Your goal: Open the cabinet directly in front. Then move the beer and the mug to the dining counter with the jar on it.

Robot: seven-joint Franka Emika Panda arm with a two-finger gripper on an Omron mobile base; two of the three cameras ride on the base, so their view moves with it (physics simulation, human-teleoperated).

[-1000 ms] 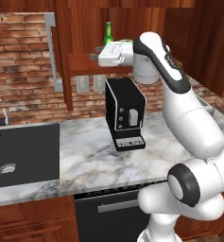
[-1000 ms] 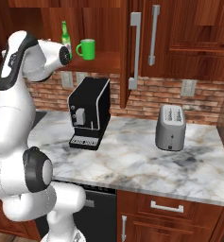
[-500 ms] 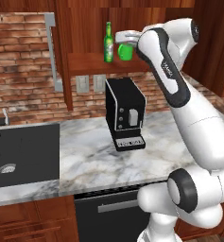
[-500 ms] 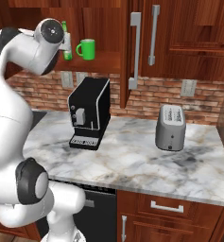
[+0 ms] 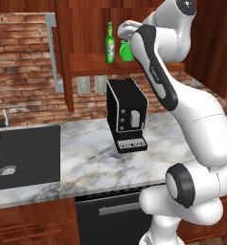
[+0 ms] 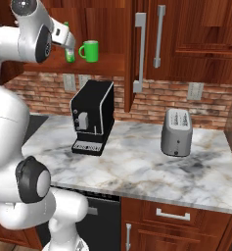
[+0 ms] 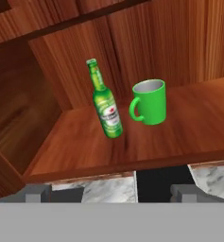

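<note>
The cabinet (image 5: 86, 64) stands open, both doors swung out. On its wooden shelf (image 7: 179, 137) the beer (image 7: 105, 106), a slim green bottle, stands upright, with the green mug (image 7: 151, 101) just to its right, handle toward the bottle. My gripper (image 7: 108, 194) is open and empty, hovering in front of the shelf edge and short of both. In the left base view the beer (image 5: 110, 43) shows beside my hand (image 5: 123, 34), and the mug (image 5: 127, 50) is partly covered by my arm. From the right, my gripper (image 6: 69, 46) overlaps the beer (image 6: 68, 54); the mug (image 6: 90, 50) is in plain sight.
The open left door (image 5: 50, 48) and right door (image 6: 142, 49) flank the shelf. Below it a black coffee machine (image 5: 127, 119) stands on the marble counter (image 6: 137, 166). A toaster (image 6: 176, 132) sits to the right and a black sink (image 5: 19, 153) to the left.
My arm has drawn back and turned at the wrist. The hand was already at shelf level and turned to face the beer and mug. Neither object has moved.
</note>
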